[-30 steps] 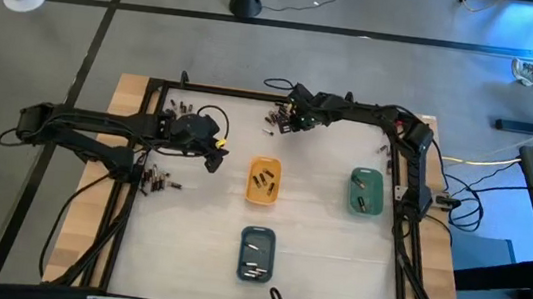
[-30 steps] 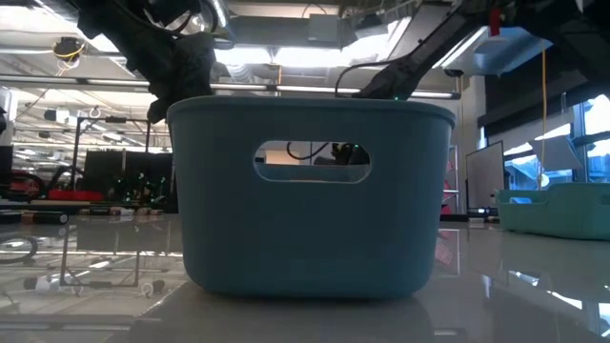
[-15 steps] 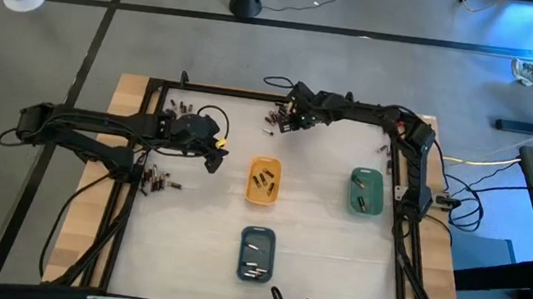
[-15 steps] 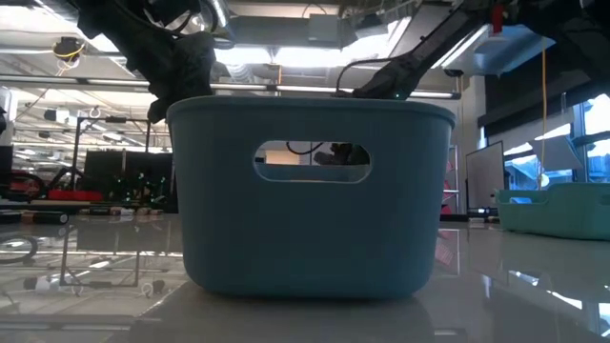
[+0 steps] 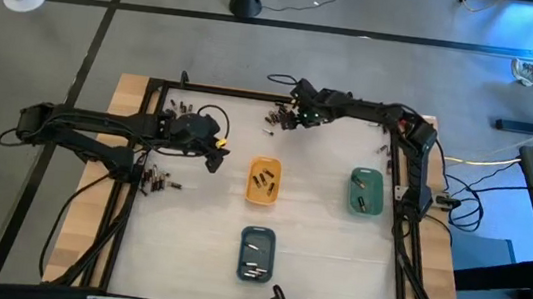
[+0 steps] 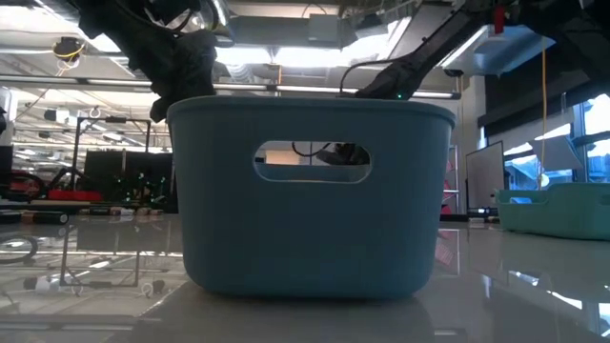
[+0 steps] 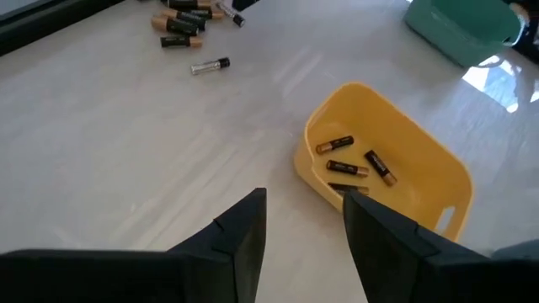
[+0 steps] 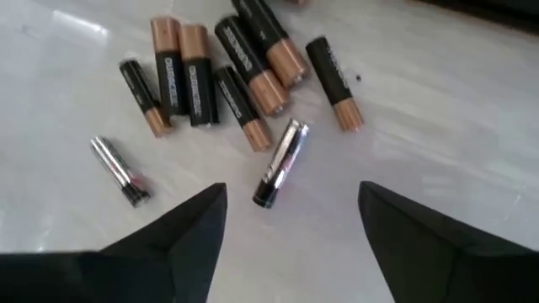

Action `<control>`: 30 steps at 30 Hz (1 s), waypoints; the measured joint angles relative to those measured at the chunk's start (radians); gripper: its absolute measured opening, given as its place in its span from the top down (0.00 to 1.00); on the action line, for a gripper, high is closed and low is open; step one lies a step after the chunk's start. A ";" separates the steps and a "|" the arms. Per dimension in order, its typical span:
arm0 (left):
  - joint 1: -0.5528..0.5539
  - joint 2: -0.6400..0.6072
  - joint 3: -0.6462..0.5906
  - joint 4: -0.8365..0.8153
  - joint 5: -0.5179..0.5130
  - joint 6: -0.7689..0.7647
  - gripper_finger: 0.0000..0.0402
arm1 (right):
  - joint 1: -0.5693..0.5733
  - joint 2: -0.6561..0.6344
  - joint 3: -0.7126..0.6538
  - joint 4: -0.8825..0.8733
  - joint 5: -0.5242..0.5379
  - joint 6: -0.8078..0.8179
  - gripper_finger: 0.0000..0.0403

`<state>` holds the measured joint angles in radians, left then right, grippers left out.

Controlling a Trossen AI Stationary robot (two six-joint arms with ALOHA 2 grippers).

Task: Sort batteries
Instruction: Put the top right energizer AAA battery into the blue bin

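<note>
Sorting partway: few batteries [image 5: 263, 180] in trays, loose piles remaining upper centre and left; right gripper [image 8: 290, 223] spread wide, empty; left gripper [image 7: 303, 227] part-open, empty.

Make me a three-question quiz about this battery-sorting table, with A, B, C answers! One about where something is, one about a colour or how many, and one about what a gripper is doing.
1. Where is the right gripper?
A. Over the loose batteries at the table's far edge
B. Inside the green tray
C. Beside the blue tray

2. What colour is the tray nearest the left gripper?
A. Green
B. Blue
C. Orange

3. How do the right gripper's fingers stand?
A. Shut on a battery
B. Open, holding nothing
C. Shut on a tray

Answers:
1. A: the high view shows it by the far pile, and its wrist view looks down on those batteries.
2. C: the orange tray lies just beside it.
3. B: its wrist view shows the fingers spread apart with bare table between them.
</note>
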<state>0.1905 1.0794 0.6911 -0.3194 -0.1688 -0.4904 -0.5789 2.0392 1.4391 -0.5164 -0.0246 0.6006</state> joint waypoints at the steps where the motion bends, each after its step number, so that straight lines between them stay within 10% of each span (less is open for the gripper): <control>1: 0.000 0.000 0.000 0.004 0.000 0.000 0.63 | 0.006 0.000 0.000 0.001 0.019 0.001 0.32; 20: 0.021 0.000 0.000 0.016 -0.001 0.006 0.63 | 0.150 -0.094 0.001 -0.056 0.232 -0.113 0.32; 30: 0.022 0.000 0.000 0.015 0.000 0.020 0.63 | -0.005 -0.158 0.000 -0.556 0.435 -0.163 0.32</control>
<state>0.2123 1.0798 0.6914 -0.3041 -0.1692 -0.4702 -0.5840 1.8812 1.4392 -1.0726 0.4108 0.4376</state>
